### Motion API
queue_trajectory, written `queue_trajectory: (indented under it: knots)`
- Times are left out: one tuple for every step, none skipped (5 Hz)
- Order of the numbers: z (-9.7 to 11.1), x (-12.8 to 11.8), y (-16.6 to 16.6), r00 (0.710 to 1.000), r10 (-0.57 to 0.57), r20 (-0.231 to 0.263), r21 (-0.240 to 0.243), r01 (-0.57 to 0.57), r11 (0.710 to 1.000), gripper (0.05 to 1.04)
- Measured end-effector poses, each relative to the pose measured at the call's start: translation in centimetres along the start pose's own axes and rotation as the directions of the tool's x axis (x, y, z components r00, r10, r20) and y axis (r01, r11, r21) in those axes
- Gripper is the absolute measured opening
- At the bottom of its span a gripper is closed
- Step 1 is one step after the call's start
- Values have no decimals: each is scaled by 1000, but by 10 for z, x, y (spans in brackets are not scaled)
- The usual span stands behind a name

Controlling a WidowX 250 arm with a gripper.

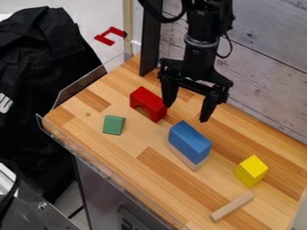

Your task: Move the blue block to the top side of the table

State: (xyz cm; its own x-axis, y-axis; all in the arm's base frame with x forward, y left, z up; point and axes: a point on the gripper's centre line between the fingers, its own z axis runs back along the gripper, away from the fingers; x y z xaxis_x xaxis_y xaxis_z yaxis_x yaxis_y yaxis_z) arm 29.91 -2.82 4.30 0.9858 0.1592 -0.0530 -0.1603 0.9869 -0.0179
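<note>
The blue block (190, 140) lies near the middle of the wooden table (129, 155), on top of a pale wooden block (183, 157) whose edge shows along its lower left side. Above and behind it hangs the black gripper (186, 114), open, its two fingers pointing down and spread apart with nothing held between them. The right finger is near the blue block's upper end, and the left one is beside the red arch.
A red arch block (148, 103) stands left of the gripper, with a green block (114, 125) farther left. Toward the lower right are a yellow block (251, 171) and a thin wooden stick (232, 206). A clear rim (114, 173) edges the table; a plank wall (269, 76) rises behind.
</note>
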Motion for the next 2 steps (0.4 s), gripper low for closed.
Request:
queue_trajectory:
  knots:
    - [4, -1, -7, 995, 103, 1, 32, -103, 994, 1001]
    - [3, 1, -16, 957, 287, 44, 39, -288, 957, 1001]
